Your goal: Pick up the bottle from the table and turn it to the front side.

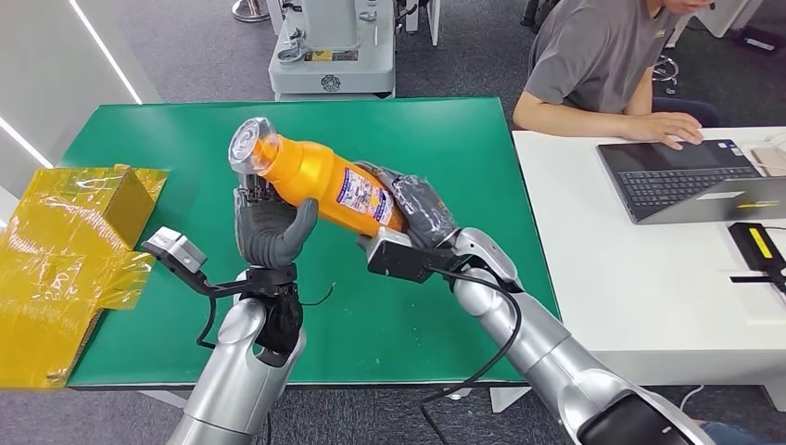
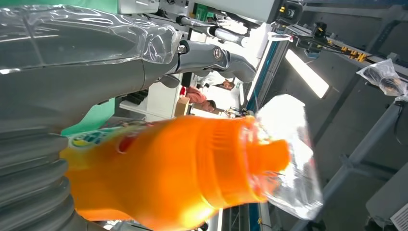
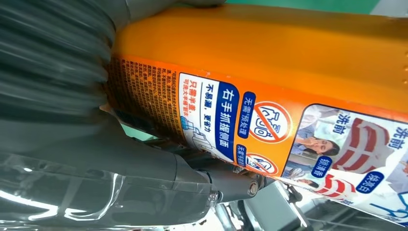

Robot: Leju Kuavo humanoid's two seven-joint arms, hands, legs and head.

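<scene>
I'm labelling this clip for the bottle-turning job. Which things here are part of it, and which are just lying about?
Part of the job: orange bottle, right hand gripping its base, left hand against its underside near the neck, green table.

Lying about: yellow wrapped box, laptop, seated person.

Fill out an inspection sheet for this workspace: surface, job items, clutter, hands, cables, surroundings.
Surface: green table, with a white table butted against its right side.
Job items: orange bottle held above the green table, tilted, clear cap end up and to the left, label facing the camera.
Clutter: yellow film-wrapped box at the green table's left edge.
Hands: right hand grips the bottle's base; left hand is against its underside near the neck.
Cables: black cable looping along the right forearm.
Surroundings: seated person using a laptop; grey machine base beyond the table.
</scene>
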